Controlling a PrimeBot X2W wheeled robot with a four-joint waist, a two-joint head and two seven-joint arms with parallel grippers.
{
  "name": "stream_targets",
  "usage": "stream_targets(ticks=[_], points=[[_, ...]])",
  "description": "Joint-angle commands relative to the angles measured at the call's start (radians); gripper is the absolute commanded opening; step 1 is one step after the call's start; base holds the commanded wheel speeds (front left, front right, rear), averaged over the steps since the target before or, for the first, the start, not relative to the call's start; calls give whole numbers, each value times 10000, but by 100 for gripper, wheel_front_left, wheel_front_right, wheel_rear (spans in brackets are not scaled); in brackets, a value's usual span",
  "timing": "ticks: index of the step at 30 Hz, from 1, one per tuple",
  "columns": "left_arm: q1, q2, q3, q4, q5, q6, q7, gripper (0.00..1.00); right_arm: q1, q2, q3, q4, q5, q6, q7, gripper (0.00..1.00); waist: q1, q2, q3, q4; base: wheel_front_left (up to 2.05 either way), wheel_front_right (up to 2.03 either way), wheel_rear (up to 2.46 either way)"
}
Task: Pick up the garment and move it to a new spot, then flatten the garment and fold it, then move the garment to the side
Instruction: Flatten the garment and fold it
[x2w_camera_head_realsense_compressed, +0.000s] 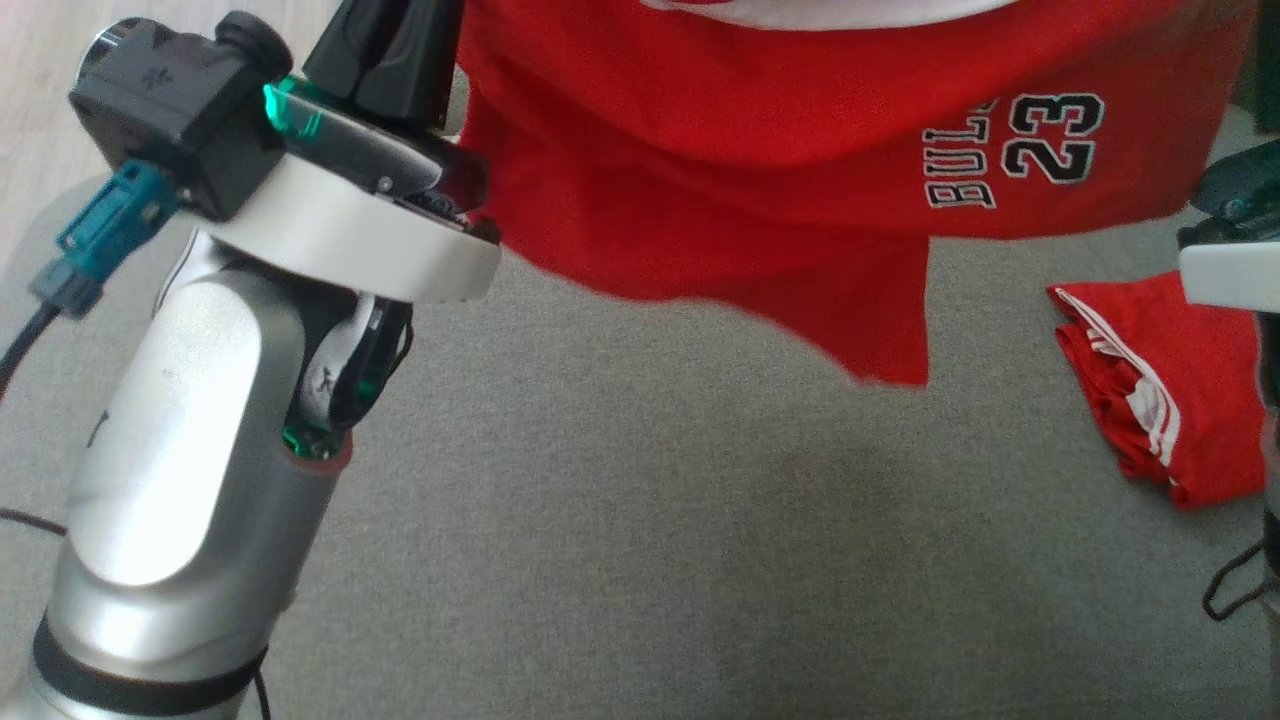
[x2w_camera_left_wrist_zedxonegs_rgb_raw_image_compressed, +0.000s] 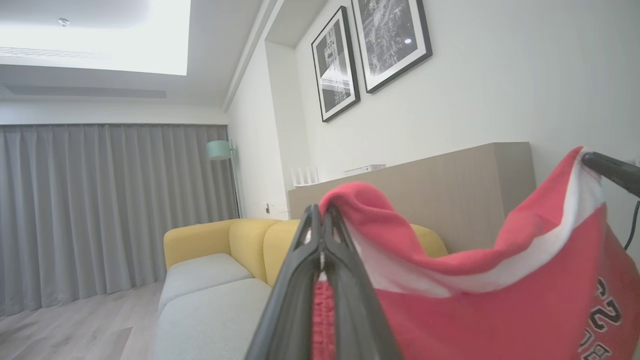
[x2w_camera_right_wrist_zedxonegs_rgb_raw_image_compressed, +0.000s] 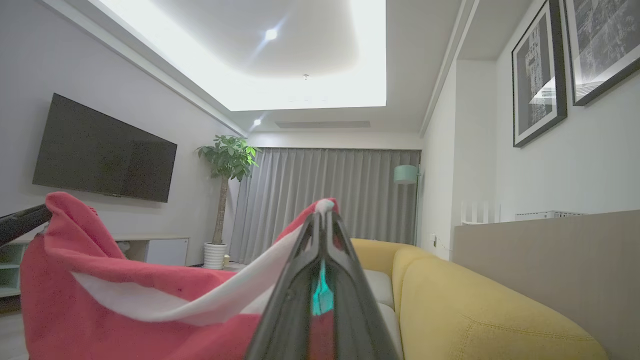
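The garment (x2w_camera_head_realsense_compressed: 760, 130) is red with a white band and a black "BULLS 23" print, and it hangs in the air above the grey surface (x2w_camera_head_realsense_compressed: 620, 520), stretched between both grippers. In the left wrist view my left gripper (x2w_camera_left_wrist_zedxonegs_rgb_raw_image_compressed: 321, 216) is shut on one end of the garment's (x2w_camera_left_wrist_zedxonegs_rgb_raw_image_compressed: 500, 310) top edge. My right gripper (x2w_camera_right_wrist_zedxonegs_rgb_raw_image_compressed: 324, 220) is shut on the other end of the garment (x2w_camera_right_wrist_zedxonegs_rgb_raw_image_compressed: 125, 310). The garment's lower corner (x2w_camera_head_realsense_compressed: 890, 340) droops free. Each wrist view shows the other arm's finger at the far corner of the cloth.
A second red garment (x2w_camera_head_realsense_compressed: 1170, 390) with white stripes lies folded at the right of the grey surface. My left forearm (x2w_camera_head_realsense_compressed: 200, 430) fills the left of the head view. A yellow sofa (x2w_camera_right_wrist_zedxonegs_rgb_raw_image_compressed: 450, 290) and a wooden partition (x2w_camera_left_wrist_zedxonegs_rgb_raw_image_compressed: 450, 190) stand beyond.
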Motion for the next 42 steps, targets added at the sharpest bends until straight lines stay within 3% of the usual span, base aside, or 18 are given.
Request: stream_targets(ticks=[1, 8, 15, 21, 29, 35, 42], points=[[-540, 383, 490, -307, -23, 72, 120, 0, 21, 88, 56, -364, -56, 65, 194, 0, 1, 0, -36, -51, 0, 0, 0], [-511, 329, 613, -202, -349, 168, 301, 0, 52, 322, 26, -353, -6, 65, 746, 0, 1, 0, 171, -87, 0, 0, 0], [-1288, -58, 720, 1217, -905, -253, -174, 0, -1061, 309, 357, 942, 351, 65, 850, 0, 1, 0, 904, -2, 0, 0, 0], [-3510, -600, 887, 4081, -900, -606, -1133, 0, -3759, 273, 1180, 3775, 730, 65, 57, 0, 1, 0, 1720, 42, 0, 0, 0], [-5650, -1163, 977, 9005, -725, -641, -2140, 0, -6657, 1186, 2633, 8777, 735, 65, -1548, 0, 1, 0, 2049, -98, 0, 0, 0], [-5528, -1538, 828, 12087, -950, -679, -2217, 0, -7275, 2021, 3773, 11943, 642, 65, -2253, 0, 1, 0, 2252, -148, 0, 0, 0], [-4917, -1721, 644, 13566, -1356, -794, -2156, 0, -6787, 2347, 4589, 13599, 1200, 65, -2605, 0, 1, 0, 2652, -70, 0, 0, 0]])
